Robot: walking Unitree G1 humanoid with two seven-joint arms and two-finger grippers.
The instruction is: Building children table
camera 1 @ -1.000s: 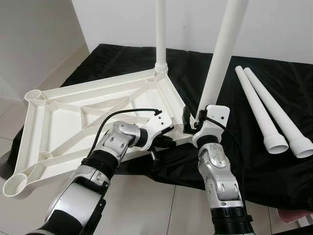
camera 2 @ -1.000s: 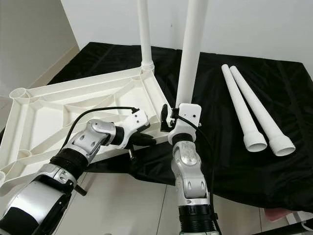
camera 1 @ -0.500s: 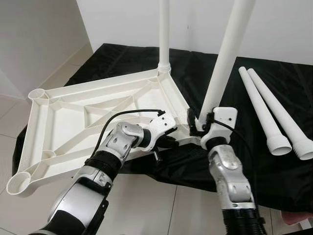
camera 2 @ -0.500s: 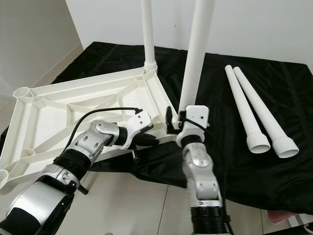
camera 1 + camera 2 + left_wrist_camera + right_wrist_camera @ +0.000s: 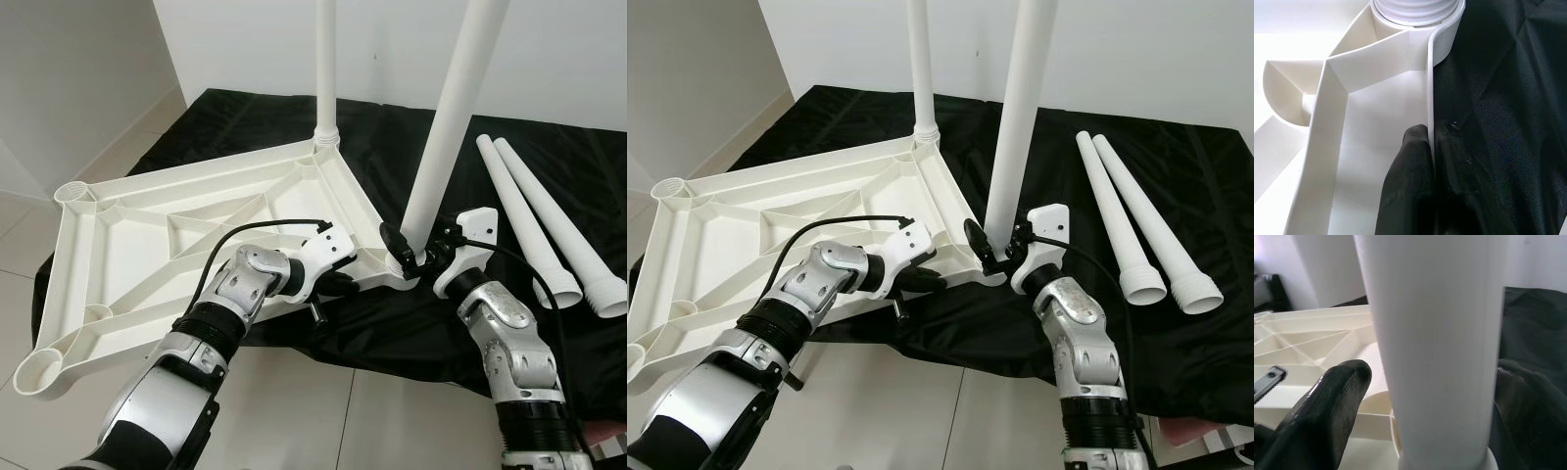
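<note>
The white table top (image 5: 196,176) lies upside down on a black cloth. One white leg (image 5: 325,69) stands upright in its far corner socket, and a second leg (image 5: 446,127) stands in the near right corner. My left gripper (image 5: 338,282) is shut on the table top's rim (image 5: 1431,98) just left of that corner, one finger on each face. My right gripper (image 5: 413,250) reaches in from the right at the base of the near leg (image 5: 1440,347). Its fingers (image 5: 1332,401) straddle the leg, open, with a narrow gap beside one pad.
Two loose white legs (image 5: 524,211) (image 5: 568,230) lie side by side on the black cloth (image 5: 392,328) to the right, flared ends toward me. Pale tiled floor (image 5: 323,411) runs in front. A white wall stands behind. Something pink (image 5: 1195,431) sits at the lower right.
My right forearm has swung from in front of the near leg round to its right side, wrist turned. The left gripper keeps its hold on the rim. The view has shifted slightly.
</note>
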